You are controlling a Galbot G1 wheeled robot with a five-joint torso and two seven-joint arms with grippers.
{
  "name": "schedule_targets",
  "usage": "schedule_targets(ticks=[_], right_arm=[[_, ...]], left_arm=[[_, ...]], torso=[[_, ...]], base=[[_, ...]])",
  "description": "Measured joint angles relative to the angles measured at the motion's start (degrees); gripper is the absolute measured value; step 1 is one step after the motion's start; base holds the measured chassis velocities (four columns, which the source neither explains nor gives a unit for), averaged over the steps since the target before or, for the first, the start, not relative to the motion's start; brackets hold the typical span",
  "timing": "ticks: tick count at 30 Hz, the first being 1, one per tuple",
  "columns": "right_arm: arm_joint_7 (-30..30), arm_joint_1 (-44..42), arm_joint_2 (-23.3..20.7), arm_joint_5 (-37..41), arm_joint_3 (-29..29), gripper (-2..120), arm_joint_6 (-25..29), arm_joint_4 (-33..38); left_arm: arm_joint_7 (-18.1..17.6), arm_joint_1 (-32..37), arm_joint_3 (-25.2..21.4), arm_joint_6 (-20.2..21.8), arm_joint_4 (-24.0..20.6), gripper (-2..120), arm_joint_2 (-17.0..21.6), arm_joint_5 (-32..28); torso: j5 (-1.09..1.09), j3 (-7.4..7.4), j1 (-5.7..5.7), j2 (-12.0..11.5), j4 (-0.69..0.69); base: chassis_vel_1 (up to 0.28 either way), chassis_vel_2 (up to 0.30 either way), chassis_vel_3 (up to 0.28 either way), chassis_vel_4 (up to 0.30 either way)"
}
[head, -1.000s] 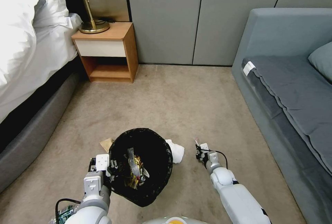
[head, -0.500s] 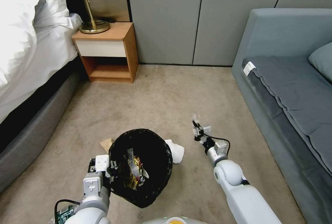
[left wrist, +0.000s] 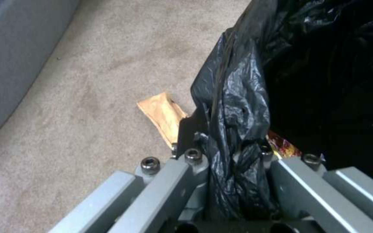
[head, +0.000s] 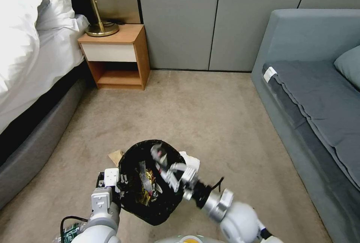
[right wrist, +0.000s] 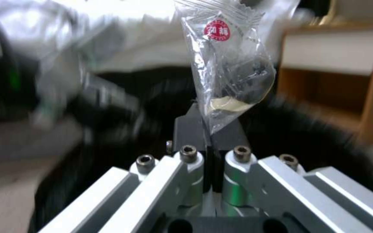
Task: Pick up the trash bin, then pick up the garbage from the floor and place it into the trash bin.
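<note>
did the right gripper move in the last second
Yes. The right gripper, shut on a clear wrapper, has swung leftward from the bare carpet to over the trash bin, which the left gripper holds in place.

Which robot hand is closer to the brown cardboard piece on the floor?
The left. The left gripper grips the bin rim, right beside the cardboard. The right gripper holds a clear wrapper over the bin, farther away.

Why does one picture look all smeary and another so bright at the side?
Right wrist view: background smeared by motion blur, yet the clear wrapper in the right gripper stays sharp. Head view: white bedding glares, washed out. Left wrist view: bin bag glossy.
</note>
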Motion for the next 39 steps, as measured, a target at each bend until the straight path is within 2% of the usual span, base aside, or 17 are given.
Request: schedule_targets(ticks=[7,10,11,12,15,16,20,21,24,25,26,28,30,31,33,36,39], right_arm=[[2.2,6.6,3.1,1.0,-3.8,0,-0.9,-9.8],[2.8,8.6,3.6,1.0,-4.4,0,-1.0,-11.7],[2.8,9.3,3.8,1.0,-4.6,6,-1.0,-12.4],[2.8,9.3,3.8,1.0,-4.6,6,-1.0,-12.4],[2.8,10.8,4.1,0.9,-4.9,19,-1.1,-13.5],[2.8,10.8,4.1,0.9,-4.9,19,-1.1,-13.5],[2.8,11.6,4.3,0.9,-5.1,39,-1.3,-13.5],[2.8,11.6,4.3,0.9,-5.1,39,-1.3,-13.5],[3.1,11.3,4.0,0.9,-5.1,52,-1.5,-12.8],[3.1,11.3,4.0,0.9,-5.1,52,-1.5,-12.8],[3.1,11.1,3.8,0.9,-5.0,59,-1.5,-12.4],[3.2,10.9,3.7,0.9,-4.8,62,-1.6,-12.2],[3.5,10.3,3.4,0.5,-4.4,74,-1.6,-11.5],[3.5,10.3,3.4,0.5,-4.4,74,-1.6,-11.5],[3.7,9.6,3.0,0.3,-4.0,86,-1.7,-10.7],[3.7,9.0,2.5,0.2,-3.5,95,-1.7,-10.1],[3.7,8.1,1.9,0.2,-2.8,100,-1.7,-8.6]], left_arm=[[-0.1,0.2,0.6,0.0,-0.1,3,-0.8,0.5],[-0.1,0.3,1.0,0.0,-0.1,3,-1.0,0.7],[-0.1,0.4,1.1,0.0,-0.1,3,-1.0,0.8],[-0.1,0.4,1.1,0.0,-0.1,3,-1.0,0.8],[-0.1,0.4,1.2,0.0,-0.1,3,-1.2,1.1],[-0.1,0.4,1.2,0.0,-0.1,3,-1.2,1.1],[-0.1,0.2,1.2,0.0,0.0,3,-1.2,1.2],[-0.1,0.2,1.2,0.0,0.0,3,-1.2,1.2],[0.0,0.0,1.0,0.0,0.2,3,-1.0,1.1],[0.0,0.0,1.0,0.0,0.2,3,-1.0,1.1],[0.0,0.0,0.9,0.0,0.2,3,-1.0,1.1],[0.0,-0.1,0.9,0.0,0.3,3,-0.9,1.1],[0.0,-0.3,0.9,0.0,0.4,3,-1.0,1.0],[0.0,-0.3,0.9,0.0,0.4,3,-1.0,1.0],[0.0,-0.6,0.9,0.0,0.4,3,-1.1,0.9],[0.0,-0.8,0.9,0.1,0.4,3,-1.1,0.8],[0.0,-0.9,0.8,0.1,0.4,3,-1.0,0.6]], torso=[[0.0,0.0,0.0,0.0,0.0],[0.01,0.0,0.0,0.0,0.0],[0.01,0.0,0.0,0.0,0.0],[0.01,0.0,0.0,0.0,0.0],[0.0,0.0,0.0,0.0,0.0],[0.0,0.0,0.0,0.0,0.0],[0.01,0.01,0.0,0.0,0.0],[0.01,0.01,0.0,0.0,0.0],[0.01,0.0,0.0,0.0,0.0],[0.01,0.0,0.0,0.0,0.0],[0.01,0.01,0.0,0.0,0.0],[0.01,0.0,0.01,0.0,0.0],[0.01,0.0,0.0,0.0,0.0],[0.01,0.0,0.0,0.0,0.0],[0.01,0.0,0.0,0.0,0.0],[0.01,0.01,0.0,0.0,0.0],[0.02,0.01,0.0,0.0,0.0]], base=[[0.0,0.0,0.0,0.0],[0.0,0.0,0.0,0.0],[0.0,0.0,0.0,0.0],[0.0,0.0,0.0,0.0],[0.0,0.0,0.0,0.0],[0.0,0.0,0.0,0.0],[0.0,0.0,0.0,0.0],[0.0,0.0,0.0,0.0],[0.0,0.0,0.0,0.0],[0.0,0.0,0.0,0.0],[0.0,0.0,0.0,0.0],[0.0,0.0,0.0,0.0],[0.0,0.0,0.0,0.0],[0.0,0.0,0.0,0.0],[0.0,0.0,0.0,0.0],[0.0,0.0,0.0,0.0],[0.0,0.0,0.0,0.0]])
